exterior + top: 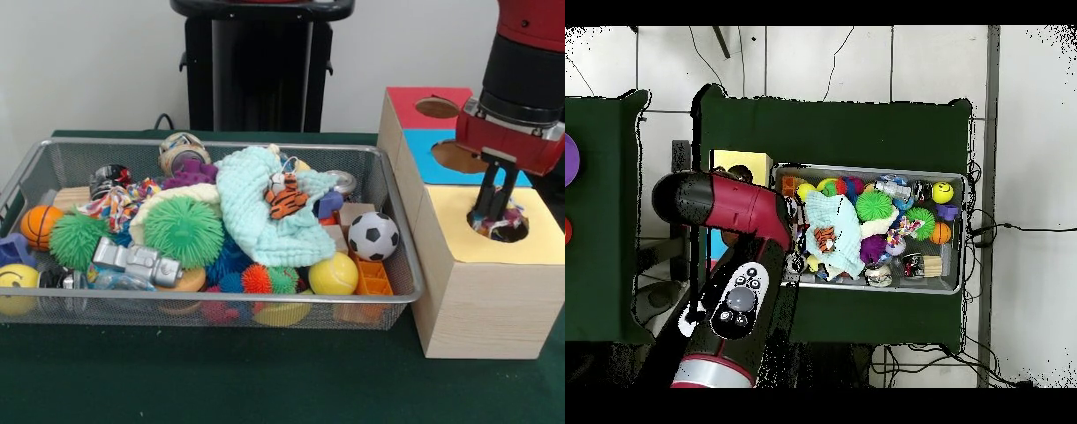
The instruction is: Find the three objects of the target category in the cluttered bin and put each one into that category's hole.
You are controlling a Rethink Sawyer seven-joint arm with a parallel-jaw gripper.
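Front view — pincer (496, 215) tips sunk in hole (500, 223), clasping half-hidden dotted fabric piece (507, 216).

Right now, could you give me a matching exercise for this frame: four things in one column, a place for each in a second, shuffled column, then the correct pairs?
Things:
1. pincer
2. soccer ball
3. orange tiger toy
4. small basketball

Places:
A. lying on the mint-green cloth
B. at the bin's end farthest from the boxes
C. lowered into the hole of the yellow-topped box
D. at the bin's end beside the boxes

Pairs: 1-C, 2-D, 3-A, 4-B
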